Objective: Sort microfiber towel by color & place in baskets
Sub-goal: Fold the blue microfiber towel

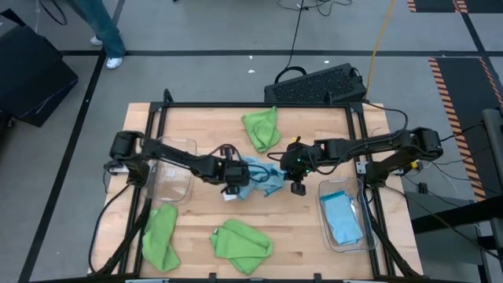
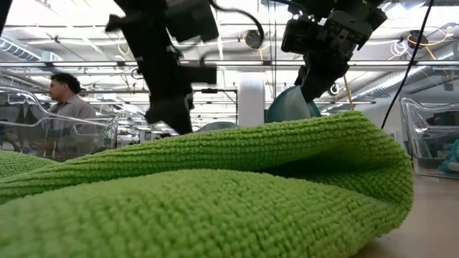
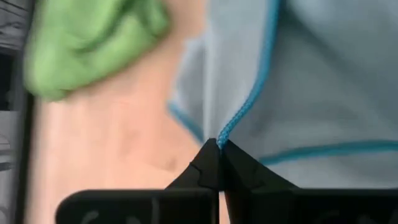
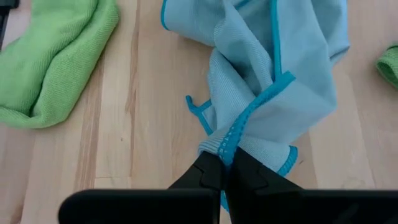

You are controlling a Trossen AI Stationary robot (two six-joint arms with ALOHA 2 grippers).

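A light blue microfiber towel (image 1: 259, 177) lies bunched at the table's middle, between my two grippers. My left gripper (image 3: 219, 144) is shut on it at its left side, and my right gripper (image 4: 227, 155) is shut on it at its right side. A folded blue towel (image 1: 342, 218) lies in the right clear basket (image 1: 326, 236). The left clear basket (image 1: 174, 185) stands under my left arm. Green towels lie at the far middle (image 1: 262, 127), the near left (image 1: 161, 236) and the near middle (image 1: 241, 245) of the table. My left gripper pinches the blue towel's dark blue stitched edge (image 3: 225, 132) between its two fingertips, slanting down from the table's left. The cloth spreads away from the fingers. My right gripper pinches a bunched stretch of the stitched edge (image 4: 233, 138) between its fingertips, slanting down from the table's right. Several folds gather there; the rest of the towel lies on the wood.
A black perforated crate (image 1: 318, 85) sits beyond the table's far edge. In the low view the near green towel (image 2: 215, 193) fills the foreground. A person (image 2: 66, 100) stands in the room beyond. Bare wood (image 1: 302, 244) shows between the near green towel and the right basket.
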